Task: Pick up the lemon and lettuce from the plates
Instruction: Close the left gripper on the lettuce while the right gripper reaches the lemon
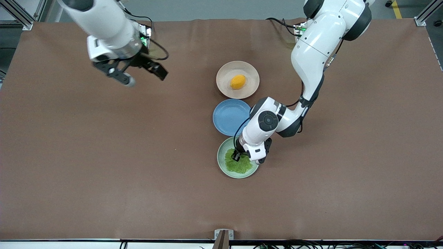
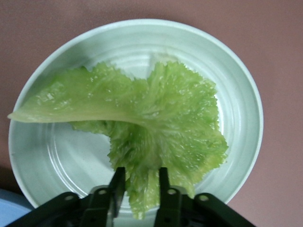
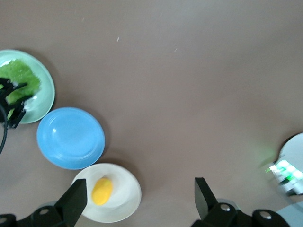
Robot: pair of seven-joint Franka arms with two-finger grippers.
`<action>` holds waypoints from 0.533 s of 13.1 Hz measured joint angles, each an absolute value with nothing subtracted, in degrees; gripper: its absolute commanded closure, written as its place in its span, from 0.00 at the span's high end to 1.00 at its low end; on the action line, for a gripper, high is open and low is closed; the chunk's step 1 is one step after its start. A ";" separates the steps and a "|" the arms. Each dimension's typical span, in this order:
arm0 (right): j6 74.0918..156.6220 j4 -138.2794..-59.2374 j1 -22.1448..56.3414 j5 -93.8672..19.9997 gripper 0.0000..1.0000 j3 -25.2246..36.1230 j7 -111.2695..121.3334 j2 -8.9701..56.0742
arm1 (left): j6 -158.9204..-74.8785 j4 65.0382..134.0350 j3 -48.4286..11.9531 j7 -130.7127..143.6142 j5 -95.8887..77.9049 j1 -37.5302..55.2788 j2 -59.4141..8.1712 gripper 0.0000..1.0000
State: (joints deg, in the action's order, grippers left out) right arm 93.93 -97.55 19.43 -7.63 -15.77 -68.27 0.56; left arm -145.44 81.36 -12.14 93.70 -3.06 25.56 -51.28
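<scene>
The lettuce [image 1: 238, 166] lies on the mint green plate [image 1: 221, 159], the plate nearest the front camera. My left gripper [image 1: 238, 156] is down on this plate. In the left wrist view the gripper [image 2: 140, 182] has its fingers closed in on the crumpled edge of the lettuce [image 2: 165, 113], which still rests on the plate [image 2: 236, 85]. The lemon [image 1: 238, 82] sits on the beige-pink plate [image 1: 223, 74], farthest from the front camera. My right gripper [image 1: 146, 78] hangs open and empty over bare table toward the right arm's end. Its wrist view shows the lemon [image 3: 102, 191].
An empty blue plate [image 1: 231, 117] sits between the two task plates, touching or nearly touching both. The left arm's forearm reaches over the table beside the blue and beige plates. The brown table mat [image 1: 104, 155] stretches wide on both sides.
</scene>
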 measured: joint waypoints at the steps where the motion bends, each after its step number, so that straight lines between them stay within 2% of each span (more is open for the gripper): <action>1: 97.38 -99.71 22.52 -7.67 1.00 -15.98 -72.92 0.60 | -145.44 81.36 -12.14 93.70 -3.06 25.56 -51.28 0.12; 4: 109.85 -107.99 32.17 -7.64 1.00 -16.17 -86.35 0.89 | -145.53 81.29 -12.12 93.69 -3.06 25.57 -51.28 0.05; 7: 116.79 -112.15 39.72 -4.78 1.00 -16.15 -97.52 3.46 | -145.60 80.74 -12.23 93.69 -3.06 25.60 -51.14 0.01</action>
State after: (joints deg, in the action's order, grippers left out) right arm 116.79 -112.15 39.72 -4.78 -16.15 -97.52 3.46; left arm -145.60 80.74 -12.23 93.69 -3.06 25.60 -51.14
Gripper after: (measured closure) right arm 0.000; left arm 0.943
